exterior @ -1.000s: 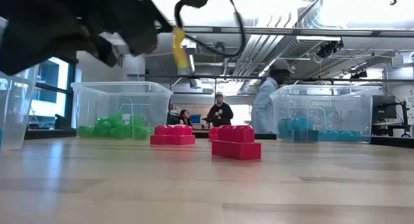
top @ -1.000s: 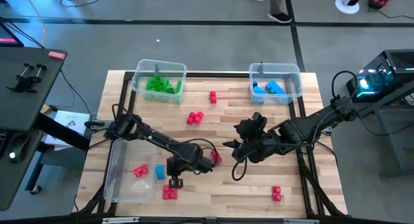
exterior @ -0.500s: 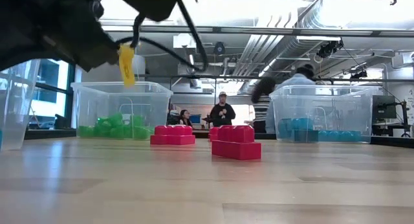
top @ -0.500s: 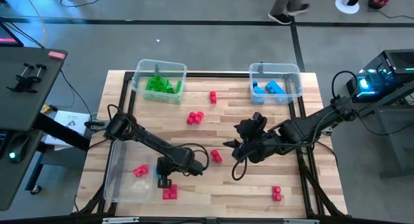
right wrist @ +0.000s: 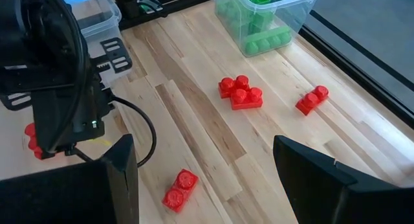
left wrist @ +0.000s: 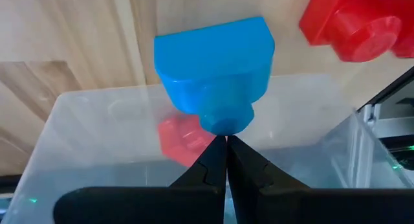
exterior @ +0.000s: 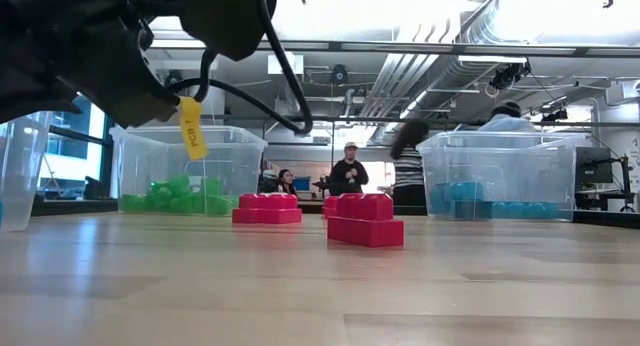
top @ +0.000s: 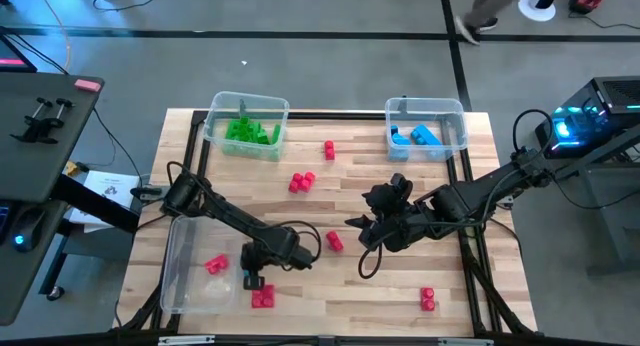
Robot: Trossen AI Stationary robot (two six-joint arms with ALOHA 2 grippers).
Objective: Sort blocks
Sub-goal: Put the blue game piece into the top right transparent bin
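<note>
A blue block (left wrist: pixel 213 72) lies at the right wall of the clear near-left bin (top: pixel 185 286). In the high view my left gripper (top: pixel 252 280) covers it. That gripper (left wrist: pixel 226 140) is shut, its tips above the block's round stud. A red block (top: pixel 215 264) lies inside this bin. Other red blocks lie on the table: (top: pixel 302 182), (top: pixel 329 149), (top: pixel 334 242), (top: pixel 263 299), (top: pixel 428 300). My right gripper (top: pixel 372 234) hangs open above the table's middle, over nothing but the red block (right wrist: pixel 180 188) far below it. My left gripper's shut fingertips (left wrist: pixel 212 160) are still above the blue block's stud (left wrist: pixel 225 122), coming at it slanting down from the right. The block is not between the fingers. What the block rests on, the table or the bin's rim, I cannot tell.
A clear bin with green blocks (top: pixel 247 128) stands at the far left, and one with blue blocks (top: pixel 425 134) at the far right. In the low view two red blocks (exterior: pixel 365 219) (exterior: pixel 267 208) lie mid-table. People stand in the room behind.
My left gripper has gone toward the table's left edge and down, from above the wood beside the bin to the bin's right wall, where it now covers the blue block. It has stayed shut.
</note>
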